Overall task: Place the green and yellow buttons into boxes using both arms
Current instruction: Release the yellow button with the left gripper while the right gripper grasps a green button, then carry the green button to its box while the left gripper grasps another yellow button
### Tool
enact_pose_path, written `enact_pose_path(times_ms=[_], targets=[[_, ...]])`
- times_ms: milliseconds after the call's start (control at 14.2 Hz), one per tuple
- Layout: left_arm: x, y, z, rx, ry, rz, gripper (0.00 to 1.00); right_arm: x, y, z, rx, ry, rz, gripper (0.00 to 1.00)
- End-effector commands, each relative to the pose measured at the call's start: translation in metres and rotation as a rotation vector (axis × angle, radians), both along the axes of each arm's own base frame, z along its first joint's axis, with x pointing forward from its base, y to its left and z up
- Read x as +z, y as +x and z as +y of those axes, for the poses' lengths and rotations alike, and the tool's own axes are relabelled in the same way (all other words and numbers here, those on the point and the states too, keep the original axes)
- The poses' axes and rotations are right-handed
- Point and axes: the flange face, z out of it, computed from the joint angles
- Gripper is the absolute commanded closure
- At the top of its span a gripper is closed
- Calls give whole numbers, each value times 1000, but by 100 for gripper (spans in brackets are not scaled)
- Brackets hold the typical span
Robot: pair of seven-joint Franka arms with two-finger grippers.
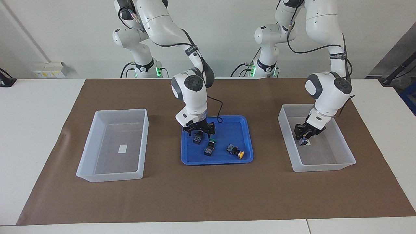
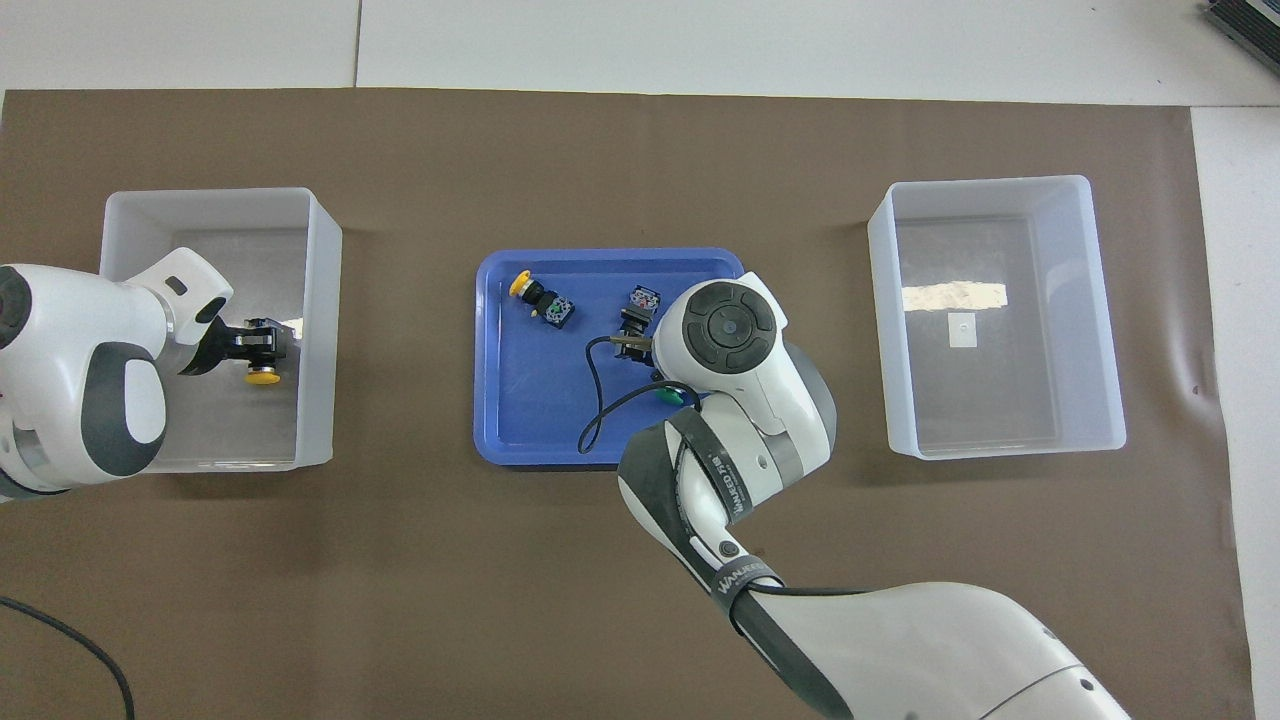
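My left gripper [image 1: 304, 137] is opening to let go of a yellow button [image 2: 263, 376] low inside the box [image 1: 325, 167] at the left arm's end, just above its floor. My right gripper [image 1: 199, 131] is open and low in the blue tray [image 1: 227, 161], with a finger on either side of a green button [image 1: 196, 139]. In the overhead view its wrist covers most of that button. A second green button [image 1: 209, 149] and a second yellow button [image 1: 236, 152] lie in the tray. The box [image 1: 110, 177] at the right arm's end holds only its white label [image 1: 123, 148].
A brown mat [image 1: 208, 195] covers the middle of the white table and carries the tray and both boxes. The right arm's black cable [image 2: 600, 400] loops over the tray. A dark object [image 1: 6, 81] sits at the table's corner by the right arm's end.
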Motion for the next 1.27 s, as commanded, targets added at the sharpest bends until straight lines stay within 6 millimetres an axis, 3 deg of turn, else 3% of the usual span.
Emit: enact_pose_path(times_ms=[0, 211, 423, 705, 846, 1057, 1198], targets=[[36, 21, 5, -21, -3, 19, 29, 4, -18, 8, 26, 5, 15, 0], [103, 46, 4, -28, -19, 56, 31, -7, -25, 1, 62, -4, 24, 0], [146, 61, -10, 117, -37, 78, 32, -7, -21, -2, 68, 4, 6, 1], [144, 60, -91, 363, -57, 102, 34, -7, -17, 0, 53, 15, -14, 41], [138, 53, -130, 408, -62, 104, 35, -8, -16, 1, 39, 19, -18, 44], [111, 32, -189, 584, -102, 66, 35, -6, -8, -4, 1, 45, -63, 45], [89, 21, -213, 619, -137, 24, 35, -6, -8, -4, -1, 43, -58, 85]])
